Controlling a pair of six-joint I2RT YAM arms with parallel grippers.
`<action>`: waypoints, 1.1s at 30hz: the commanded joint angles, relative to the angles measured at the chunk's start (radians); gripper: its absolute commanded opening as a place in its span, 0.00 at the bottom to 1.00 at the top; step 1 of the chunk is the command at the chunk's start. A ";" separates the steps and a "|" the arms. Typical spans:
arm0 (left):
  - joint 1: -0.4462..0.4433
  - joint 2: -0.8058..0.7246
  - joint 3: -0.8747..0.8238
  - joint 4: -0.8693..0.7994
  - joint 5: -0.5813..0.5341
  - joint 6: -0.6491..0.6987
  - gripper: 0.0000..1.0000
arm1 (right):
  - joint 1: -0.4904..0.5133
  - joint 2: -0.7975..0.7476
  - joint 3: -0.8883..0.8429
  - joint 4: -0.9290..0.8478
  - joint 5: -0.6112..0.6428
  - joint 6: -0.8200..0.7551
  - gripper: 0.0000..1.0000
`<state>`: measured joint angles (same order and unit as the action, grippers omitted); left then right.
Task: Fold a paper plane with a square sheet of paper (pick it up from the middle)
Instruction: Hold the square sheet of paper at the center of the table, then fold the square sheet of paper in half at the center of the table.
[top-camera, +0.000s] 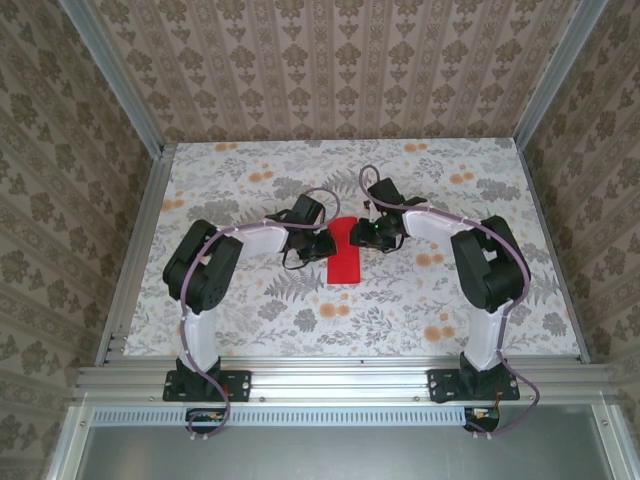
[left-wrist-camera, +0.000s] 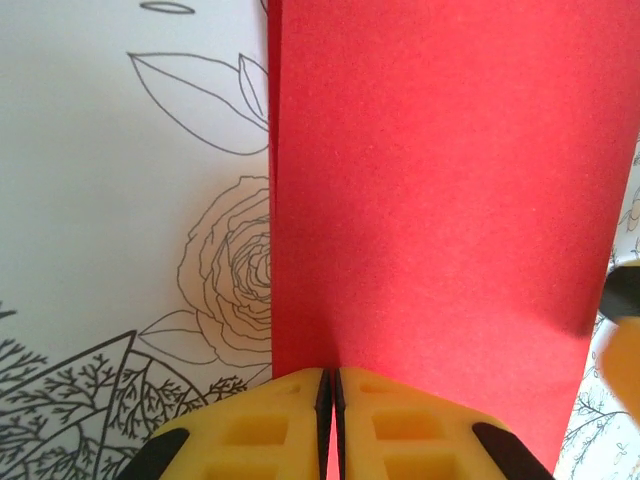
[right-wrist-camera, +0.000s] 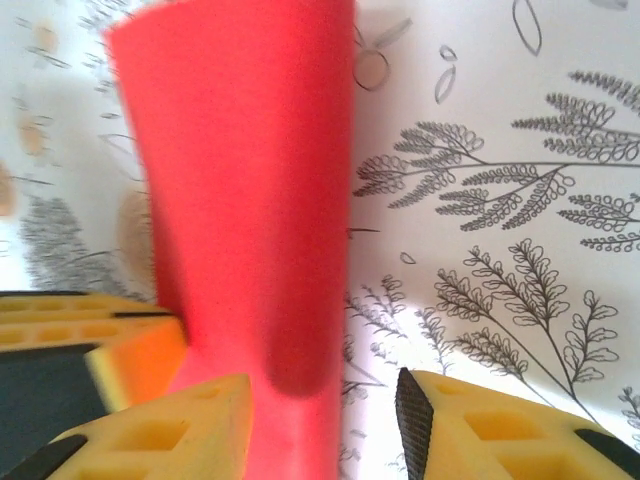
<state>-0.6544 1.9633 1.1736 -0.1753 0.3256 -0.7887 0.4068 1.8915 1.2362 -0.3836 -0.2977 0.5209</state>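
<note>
Nearest of all, well short of the square sheet of paper (top-camera: 345, 266), the two arm bases sit at the near edge of the table (top-camera: 250, 325). Both arms bend inward so that their grippers meet the sheet from opposite sides. The sheet lies about mid-table and looks already folded down to a narrow strip. Its near end is flat and a little wider, and its far end is slimmer and seems lifted off the surface.

The left gripper (top-camera: 318, 246) sits on the sheet's left side. In its wrist view the left gripper (left-wrist-camera: 330, 385) has its yellow fingers (left-wrist-camera: 270, 430) pressed almost together, with only a thin sliver of red between them, just inside the sheet's (left-wrist-camera: 440, 200) straight left edge. I judge it to be pinching the paper, probably to anchor that side while the other is worked.

The right gripper (top-camera: 372, 236) is on the sheet's right side, slightly farther out. In its wrist view the right gripper (right-wrist-camera: 325, 390) has its jaws standing partly apart. The sheet (right-wrist-camera: 250, 200) rises between them in a curl, close against one finger (right-wrist-camera: 170, 430) and clear of the other, so nothing is clamped there. The gap suggests it is placed to steer or take the raised flap. Whether it means to close on the flap cannot be told.

Beyond the sheet, the flowered table runs on to the patterned back wall.
</note>
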 joint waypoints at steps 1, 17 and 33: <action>-0.013 0.053 0.005 -0.082 -0.031 0.029 0.14 | 0.000 -0.043 -0.031 0.052 -0.092 0.025 0.42; -0.017 0.051 0.020 -0.095 -0.026 0.033 0.14 | 0.004 0.055 -0.032 0.034 -0.194 0.010 0.27; -0.018 0.051 0.023 -0.099 -0.023 0.032 0.13 | -0.007 0.072 -0.015 -0.055 -0.113 -0.062 0.26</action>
<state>-0.6617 1.9697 1.1915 -0.1947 0.3183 -0.7815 0.4038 1.9514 1.2011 -0.3851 -0.4335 0.4847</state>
